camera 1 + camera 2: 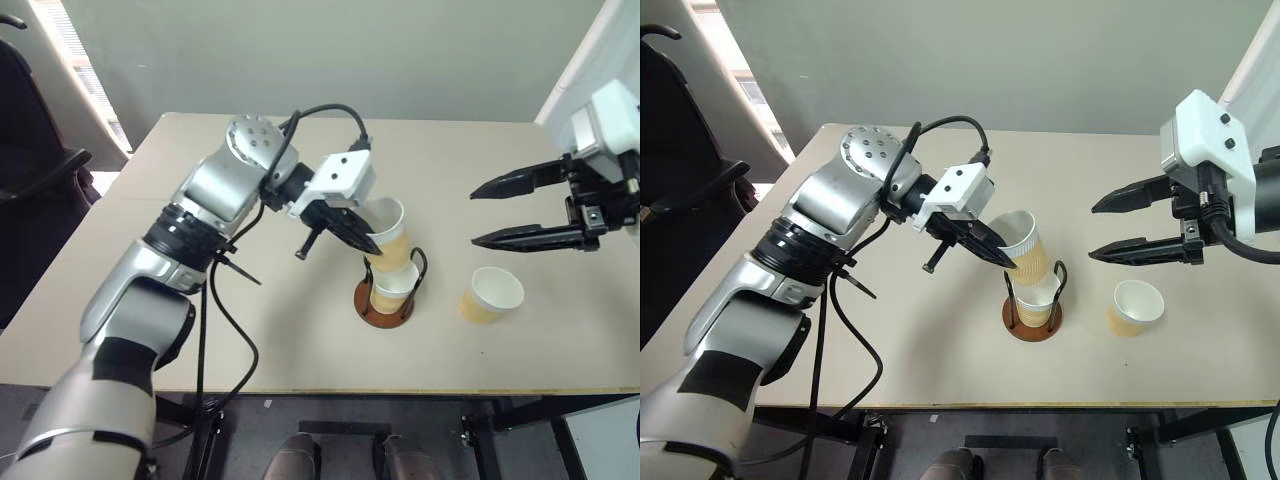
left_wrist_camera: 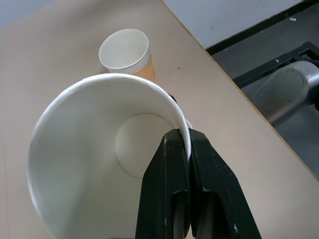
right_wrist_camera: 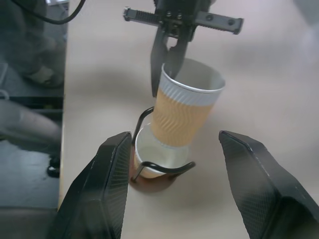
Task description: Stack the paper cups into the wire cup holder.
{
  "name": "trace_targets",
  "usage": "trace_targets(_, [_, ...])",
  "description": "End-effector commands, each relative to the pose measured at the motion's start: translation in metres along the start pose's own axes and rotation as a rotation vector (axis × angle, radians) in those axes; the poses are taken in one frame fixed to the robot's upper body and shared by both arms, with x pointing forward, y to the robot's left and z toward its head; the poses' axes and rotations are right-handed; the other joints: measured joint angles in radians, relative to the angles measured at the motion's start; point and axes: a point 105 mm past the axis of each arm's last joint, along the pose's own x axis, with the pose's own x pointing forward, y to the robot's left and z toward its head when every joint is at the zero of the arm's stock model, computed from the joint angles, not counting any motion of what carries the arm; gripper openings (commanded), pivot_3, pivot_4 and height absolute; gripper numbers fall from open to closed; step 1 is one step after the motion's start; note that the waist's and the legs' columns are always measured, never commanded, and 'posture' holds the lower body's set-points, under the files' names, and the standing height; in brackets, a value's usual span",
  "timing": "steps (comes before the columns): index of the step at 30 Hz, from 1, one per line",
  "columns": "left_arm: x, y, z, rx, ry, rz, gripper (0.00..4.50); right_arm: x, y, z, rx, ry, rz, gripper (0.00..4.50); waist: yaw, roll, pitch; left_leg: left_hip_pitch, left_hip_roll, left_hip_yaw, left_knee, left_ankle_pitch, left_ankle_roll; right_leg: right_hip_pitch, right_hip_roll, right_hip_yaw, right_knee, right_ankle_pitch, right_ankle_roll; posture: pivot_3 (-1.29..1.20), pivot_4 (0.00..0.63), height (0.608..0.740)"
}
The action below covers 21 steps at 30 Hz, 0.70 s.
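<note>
Our left gripper (image 2: 188, 149) pinches the rim of a paper cup (image 1: 388, 232); our right gripper (image 1: 478, 214) hangs open and empty.

On the left, our two black fingers (image 2: 169, 194) are closed on the cup's white rim, one inside and one outside, and we hold the cup tilted, its bottom dipping into the mouth of a second cup (image 1: 395, 287). That second cup stands upright in the wire holder (image 1: 386, 303), between the black wire loops on the round reddish-brown base. On the right, our fingers (image 3: 259, 184) stand well apart above the table (image 1: 300, 340), pointing toward the holder and touching nothing. A third cup (image 1: 492, 294) stands upright on the table just beside the holder, below our right gripper.
</note>
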Motion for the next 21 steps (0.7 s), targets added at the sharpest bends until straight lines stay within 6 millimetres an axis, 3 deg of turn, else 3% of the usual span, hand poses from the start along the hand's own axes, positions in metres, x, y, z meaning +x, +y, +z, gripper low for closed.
trace_targets(1, [-0.004, 0.002, 0.015, 0.071, 0.002, -0.022, 0.03, -0.008, -0.003, 0.007, -0.044, 0.007, -0.026, 2.88, 0.0, 0.0, 0.0, 0.0, 0.0, 0.0, 0.0, 0.0, 0.0, 0.0, 0.0, 0.0, 0.0, 0.0, 0.0, 0.0, 0.15, 0.74])
trace_targets(21, [0.014, -0.003, 0.002, 0.086, 0.082, -0.095, 0.03, -0.005, -0.001, 0.001, -0.023, 0.008, -0.02, 2.88, 0.0, 0.0, 0.0, 0.0, 0.0, 0.0, 0.001, -0.001, 0.001, 0.0, 0.0, 0.0, 0.001, -0.001, 0.002, 0.0, 0.15, 0.74])
